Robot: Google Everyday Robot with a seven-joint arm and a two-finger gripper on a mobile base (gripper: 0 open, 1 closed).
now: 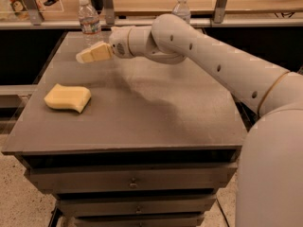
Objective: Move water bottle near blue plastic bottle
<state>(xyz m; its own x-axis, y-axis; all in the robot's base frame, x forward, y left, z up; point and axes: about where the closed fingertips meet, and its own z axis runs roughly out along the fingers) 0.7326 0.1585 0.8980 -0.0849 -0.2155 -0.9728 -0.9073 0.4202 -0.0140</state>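
Note:
The water bottle (89, 21), clear with a white cap and a narrow label band, stands upright at the back left of the grey table (156, 117). The blue plastic bottle (181, 6) stands at the back edge further right; only its cap and shoulders show above my arm. My gripper (91, 55) hovers over the table just in front of and slightly below the water bottle, pointing left, close to it but apart from it. It holds nothing that I can see.
A yellow sponge (67, 97) lies on the left side of the table. A wooden shelf with metal posts (109, 6) runs behind the table's back edge. Drawers (132, 181) sit under the tabletop.

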